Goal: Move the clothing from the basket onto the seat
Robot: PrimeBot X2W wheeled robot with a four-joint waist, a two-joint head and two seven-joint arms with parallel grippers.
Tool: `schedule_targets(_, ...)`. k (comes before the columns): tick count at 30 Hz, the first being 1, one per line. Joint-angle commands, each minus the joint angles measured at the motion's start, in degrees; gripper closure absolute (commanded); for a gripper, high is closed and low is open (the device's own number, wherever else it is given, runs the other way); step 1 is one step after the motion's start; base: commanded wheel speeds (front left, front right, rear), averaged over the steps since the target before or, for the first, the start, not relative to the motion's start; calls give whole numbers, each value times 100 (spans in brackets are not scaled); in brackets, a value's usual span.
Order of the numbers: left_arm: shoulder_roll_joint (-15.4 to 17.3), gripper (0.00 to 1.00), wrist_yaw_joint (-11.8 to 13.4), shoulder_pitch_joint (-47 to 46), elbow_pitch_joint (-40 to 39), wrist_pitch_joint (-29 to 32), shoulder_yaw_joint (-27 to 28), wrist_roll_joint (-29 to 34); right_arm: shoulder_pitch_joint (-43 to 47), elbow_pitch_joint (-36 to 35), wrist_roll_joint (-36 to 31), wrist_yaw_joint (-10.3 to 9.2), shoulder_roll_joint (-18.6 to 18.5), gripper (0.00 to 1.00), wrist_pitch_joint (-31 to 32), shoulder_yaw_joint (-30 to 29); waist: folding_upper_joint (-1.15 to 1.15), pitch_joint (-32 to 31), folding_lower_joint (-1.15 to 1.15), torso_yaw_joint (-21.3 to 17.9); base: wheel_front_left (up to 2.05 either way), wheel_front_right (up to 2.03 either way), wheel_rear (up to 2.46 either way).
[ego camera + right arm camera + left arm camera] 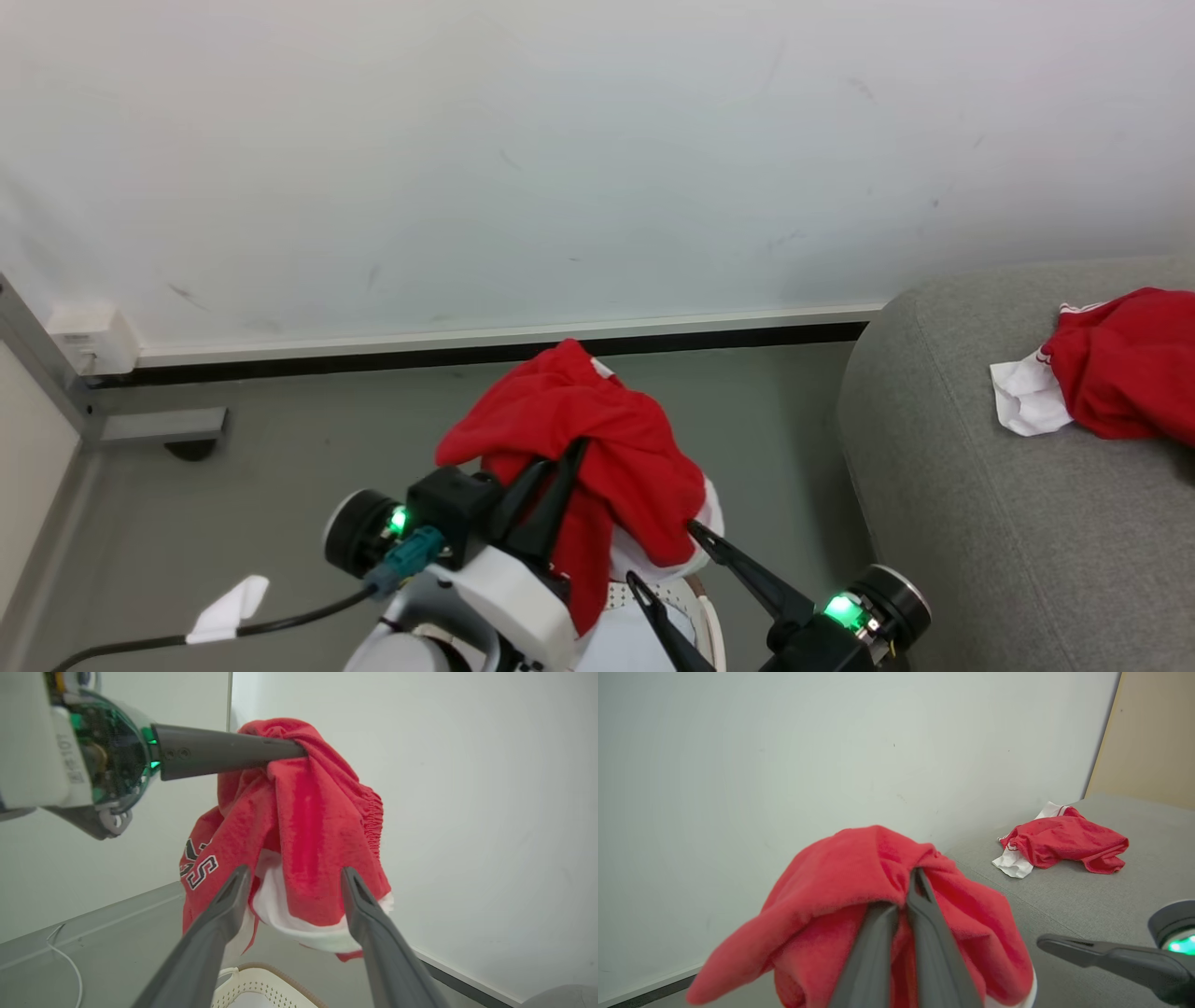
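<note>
A red garment (597, 439) with white trim and black-and-white lettering hangs in the air, pinched by my left gripper (574, 457), which is shut on it. The same garment (859, 882) drapes over my left fingers (924, 924) in the left wrist view. My right gripper (665, 555) stands open just below the hanging cloth (303, 826), its fingers (224, 905) spread before the lower hem. Beneath lies the white perforated basket (261, 984) with its brown rim. A second red garment (1120, 373) with white trim lies on the grey sofa (980, 523) at the right.
A pale wall (560, 140) with a dark skirting strip runs behind. A grey floor (280, 448) spreads to the left, with a black cable and white tag (229, 607) near my left arm. A white wall box (89, 341) sits at the left corner.
</note>
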Motion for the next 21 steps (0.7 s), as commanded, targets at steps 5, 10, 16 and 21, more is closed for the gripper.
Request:
schedule_targets(5,-129,100,-69,-112,35,53,-200,84,-312,187,-78,-15,-25,0,6,-18,0,-8,0,79,0,0,0)
schedule_targets(10,-183,100,-140,-146,44,120,-371,84,-509,369,-241,-15,-24,0,6,-221,0,-23,0,159,0,0,0)
schedule_targets(16,-219,100,-179,-153,80,157,-490,27,-574,606,-210,-15,-24,70,6,-331,0,-38,0,232,0,0,0)
schedule_targets(21,-188,100,-171,-154,105,161,-507,-6,-624,759,-69,-15,-23,100,5,-284,0,-42,0,243,0,0,0)
